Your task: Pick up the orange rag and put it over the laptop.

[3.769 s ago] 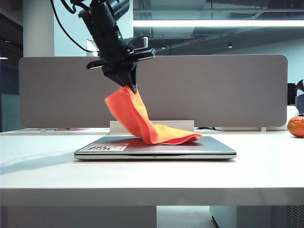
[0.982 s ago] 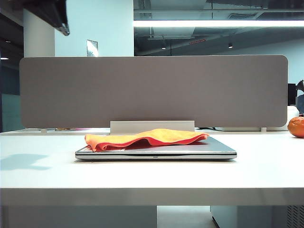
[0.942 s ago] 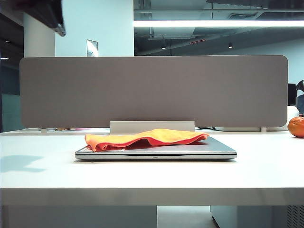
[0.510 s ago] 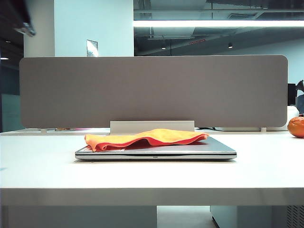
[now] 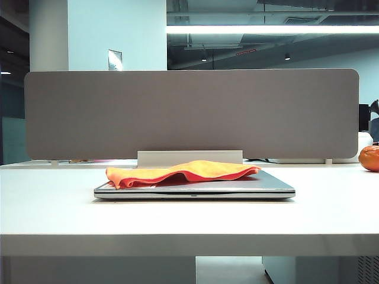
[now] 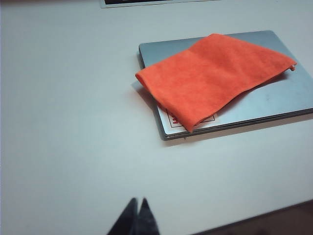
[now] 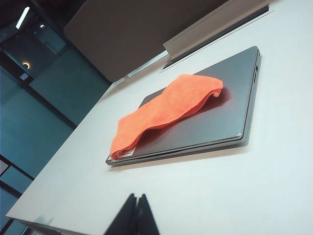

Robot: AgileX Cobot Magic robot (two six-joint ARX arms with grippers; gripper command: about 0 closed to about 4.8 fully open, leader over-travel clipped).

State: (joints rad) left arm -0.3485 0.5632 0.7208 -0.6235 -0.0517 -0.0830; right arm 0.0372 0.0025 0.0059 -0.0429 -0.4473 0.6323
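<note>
White table (image 5: 59, 207); closed laptop (image 5: 237, 188) on it; orange fruit (image 5: 369, 157) far right.

Little can be read here. The laptop (image 6: 274, 100) carries a white sticker (image 6: 193, 121) with red lettering on its lid, showing in the left wrist view at the corner beside the edge of the orange rag (image 6: 215, 73). The rag covers most of the sticker, and the red strokes that remain are too few and too small to make out as letters. In the exterior view and the right wrist view no writing shows on the laptop's lid or front edge. No brand mark, number or sign can be read anywhere else in these views.
</note>
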